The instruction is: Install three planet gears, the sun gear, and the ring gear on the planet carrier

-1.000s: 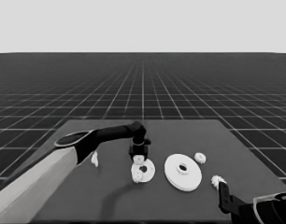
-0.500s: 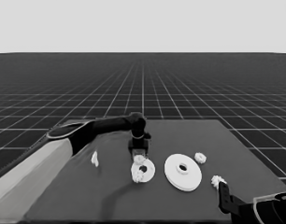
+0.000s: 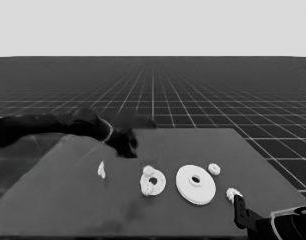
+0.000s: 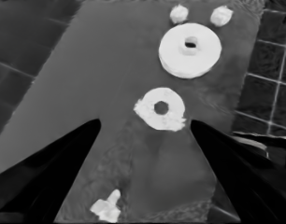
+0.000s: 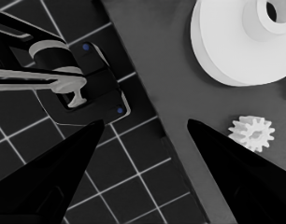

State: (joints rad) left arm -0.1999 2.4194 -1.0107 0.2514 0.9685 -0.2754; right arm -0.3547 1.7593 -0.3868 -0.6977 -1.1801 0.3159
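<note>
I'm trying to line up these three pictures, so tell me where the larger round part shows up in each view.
Head view: the larger round part lies right of centre, beside the smaller round part.
Left wrist view: near the upper edge, beyond the smaller round part.
Right wrist view: upper right corner, cut off.
Shared landmark: the loose gear beside it, also seen in the right wrist view.

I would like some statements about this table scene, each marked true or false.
1. The smaller round part lies left of the larger round part in the head view. True.
2. Two gears already sit on the smaller round part. True.
3. The left end effector is shut on a gear. False: its fingers are spread, with nothing between them.
4. The larger round part rests on top of the smaller one. False: they lie side by side.
5. One gear lies near the right end effector. True.
</note>
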